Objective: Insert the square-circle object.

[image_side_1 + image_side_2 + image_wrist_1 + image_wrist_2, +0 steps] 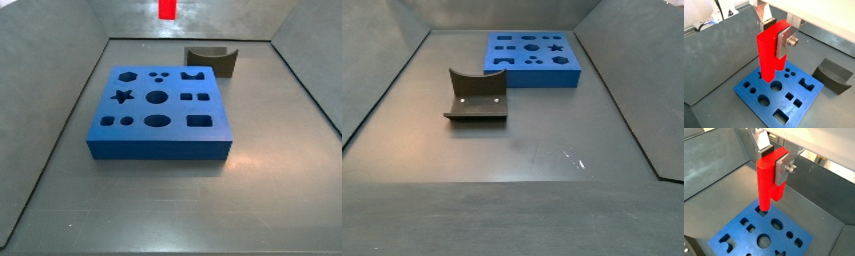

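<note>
My gripper (776, 34) is shut on the square-circle object (769, 57), a bright red piece with two tall parallel pegs that hang straight down. Both wrist views show it; in a wrist view (765, 183) its lower ends hover over the far cutouts of the blue board (784, 240). The silver finger (784, 44) presses one flat side and the other finger (765, 150) the opposite side. In a side view only the red piece (167, 9) shows at the top edge, well above the blue board (160, 125). The gripper itself is out of both side views.
The blue board (532, 70) has several cutouts: star, circles, squares and others. The dark fixture (476, 95) stands on the grey floor beside the board, and also shows in other views (210, 60) (834, 75). Grey sloping walls enclose the floor.
</note>
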